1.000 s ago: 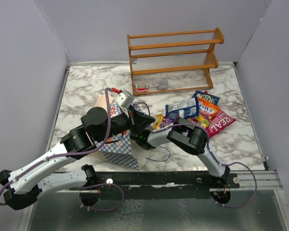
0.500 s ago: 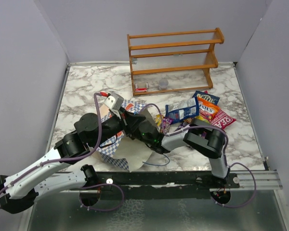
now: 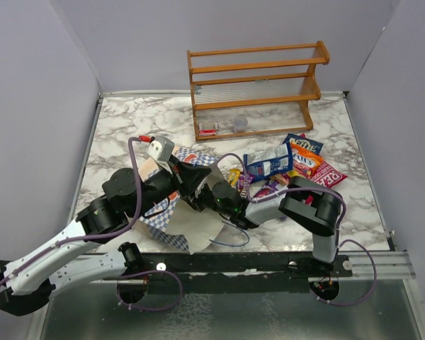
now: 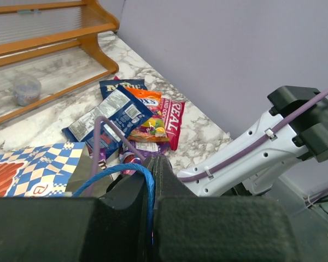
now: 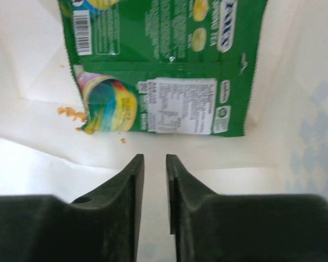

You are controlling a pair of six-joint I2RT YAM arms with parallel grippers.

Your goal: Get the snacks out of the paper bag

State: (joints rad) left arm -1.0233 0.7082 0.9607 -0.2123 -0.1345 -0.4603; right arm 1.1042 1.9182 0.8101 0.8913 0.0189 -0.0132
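Observation:
The paper bag [image 3: 191, 225] lies on its side at the front left of the marble table, its mouth facing right. My left gripper [image 4: 154, 161] is shut on the bag's blue cord handle [image 4: 126, 170] and holds it up. Reaching into the bag, my right gripper [image 5: 154, 159] has its jaws slightly open with nothing between them. Just beyond its fingertips a green-yellow snack packet [image 5: 169, 54] lies flat on the bag's pale inside. Several other snacks [image 3: 290, 166] lie in a pile right of the bag: a dark blue one [image 4: 112, 117], an orange one [image 4: 147, 98] and a red one [image 4: 174, 117].
A wooden rack [image 3: 255, 85] stands at the back with a small clear cup [image 3: 239, 124] on its bottom shelf. Orange crumbs [image 5: 71, 112] lie inside the bag by the packet. Both forearms cross close together over the bag's mouth.
The left arm has pulled back and to the left with the handle, drawing the bag along. The right arm has moved slightly right and toward the front, its gripper in the bag.

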